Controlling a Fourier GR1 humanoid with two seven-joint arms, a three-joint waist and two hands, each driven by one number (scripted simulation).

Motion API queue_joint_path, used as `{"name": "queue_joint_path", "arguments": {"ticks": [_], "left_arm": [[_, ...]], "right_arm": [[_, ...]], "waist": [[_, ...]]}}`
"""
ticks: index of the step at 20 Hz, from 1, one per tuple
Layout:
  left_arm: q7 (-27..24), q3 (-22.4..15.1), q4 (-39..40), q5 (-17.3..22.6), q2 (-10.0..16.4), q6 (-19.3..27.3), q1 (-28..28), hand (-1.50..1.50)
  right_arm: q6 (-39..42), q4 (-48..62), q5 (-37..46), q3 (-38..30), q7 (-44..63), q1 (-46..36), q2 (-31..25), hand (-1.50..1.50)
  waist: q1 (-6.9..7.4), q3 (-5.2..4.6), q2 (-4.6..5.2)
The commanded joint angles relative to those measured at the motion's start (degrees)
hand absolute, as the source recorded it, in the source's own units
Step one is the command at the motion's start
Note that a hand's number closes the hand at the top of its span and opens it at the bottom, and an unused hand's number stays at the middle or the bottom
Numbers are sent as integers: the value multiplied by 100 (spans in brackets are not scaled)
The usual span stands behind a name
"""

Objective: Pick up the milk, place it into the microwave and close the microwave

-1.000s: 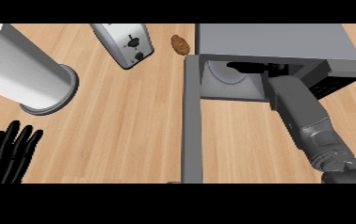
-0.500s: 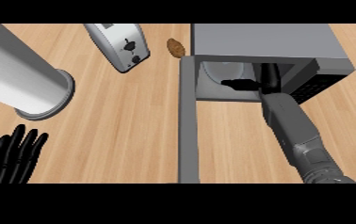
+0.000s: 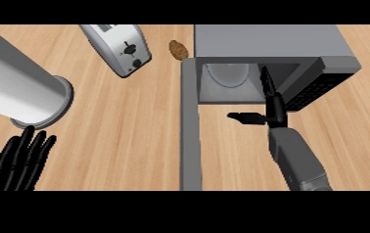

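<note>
Milk (image 3: pixel 227 75) cannot be made out; the pale rounded shape inside the microwave (image 3: pixel 264 38) is the flat glass turntable, toward the left of the cavity and near its back wall; it is seen from above and partly shaded. Nothing else shows in the cavity besides the straight fingers (image 3: pixel 266 82) of the right hand (image 3: pixel 274 114), which reach in over the front edge at the right side, just apart from the pale shape. That hand is spread, the thumb sticking out to the left over the table (image 3: pixel 137 129), and it has hold of nothing. The microwave door (image 3: pixel 189 129) stands wide open, a long grey strip seen edge-on, running from the cavity's front left corner down to the view's lower edge; the right forearm lies in the lane of bare table between the door and the dark control panel (image 3: pixel 318 87). Left of the door lies a broad stretch of bare wood, bounded by a toaster (image 3: pixel 119 48), a small brown oval thing (image 3: pixel 177 49) just beside the microwave's left front corner, and a tall grey cylinder (image 3: pixel 29 92). The left hand (image 3: pixel 25 156) rests at the lower left edge, fingers straight and up, holding nothing
</note>
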Motion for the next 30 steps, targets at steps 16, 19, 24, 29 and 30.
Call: {"name": "queue_joint_path", "arguments": {"ticks": [16, 19, 24, 29, 30], "left_arm": [[107, -694, 665, 5, 415, -955, -669, 150], [17, -897, 1537, -346, 291, -898, -1325, 150], [332, -1258, 1799, -501, 171, -913, -1910, 150], [607, -1766, 2147, -755, 226, -1239, -2343, 150], [605, -1782, 2645, -765, 217, -1317, -2495, 150]], "right_arm": [[1822, -2856, -643, 696, -693, 3644, 206, -150], [1990, -3504, -773, 751, -595, 4170, 149, -150], [2130, -4330, -781, 1048, -443, 4972, 227, -150], [2391, -4542, -934, 888, -597, 5301, -63, -150], [2368, -4551, -911, 839, -711, 5379, -122, -150]], "waist": [[-17, 26, 58], [-72, 23, 63], [-41, 27, 67], [-37, 29, 72], [-73, 28, 79]]}}
